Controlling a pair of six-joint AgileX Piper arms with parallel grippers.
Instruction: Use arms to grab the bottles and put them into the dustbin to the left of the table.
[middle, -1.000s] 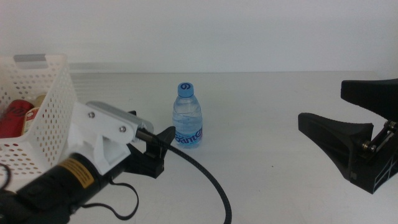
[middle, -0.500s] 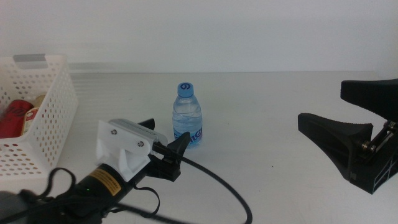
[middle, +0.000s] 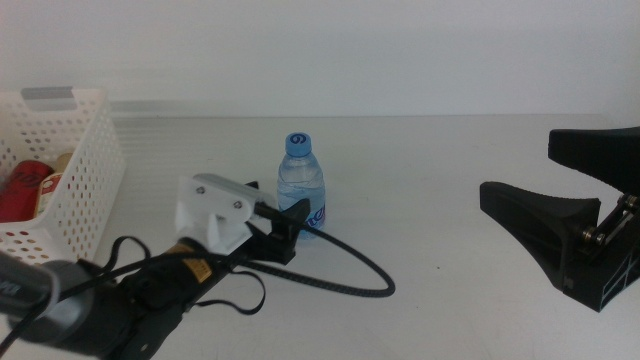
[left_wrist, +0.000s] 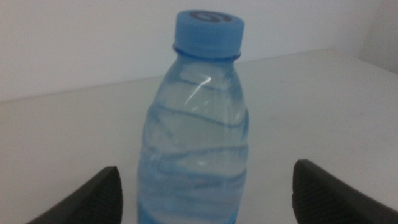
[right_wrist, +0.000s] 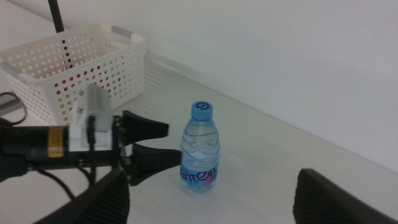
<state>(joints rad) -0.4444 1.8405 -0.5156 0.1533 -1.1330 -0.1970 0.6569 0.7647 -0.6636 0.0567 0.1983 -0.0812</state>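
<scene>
A small clear water bottle (middle: 301, 190) with a blue cap stands upright mid-table. My left gripper (middle: 279, 203) is open right at it, low over the table; the left wrist view shows the bottle (left_wrist: 196, 137) close up between the two dark jaws, not squeezed. From the right wrist view the bottle (right_wrist: 200, 148) stands just past the left gripper's (right_wrist: 173, 144) tips. The white perforated dustbin (middle: 88, 160) sits at the far left with a red can (middle: 22, 190) and a pale bottle (middle: 56, 176) inside. My right gripper (middle: 516, 161) waits open at the right edge.
A thick black cable (middle: 350, 270) loops above the white table (middle: 430, 210) in front of the bottle. The left arm's white housing (middle: 212, 212) lies between the dustbin and the bottle. A pale wall bounds the table's far edge.
The left arm has swung away from the dustbin and pushed forward to the right, bringing its open jaws up to the water bottle. The right gripper has not moved.
</scene>
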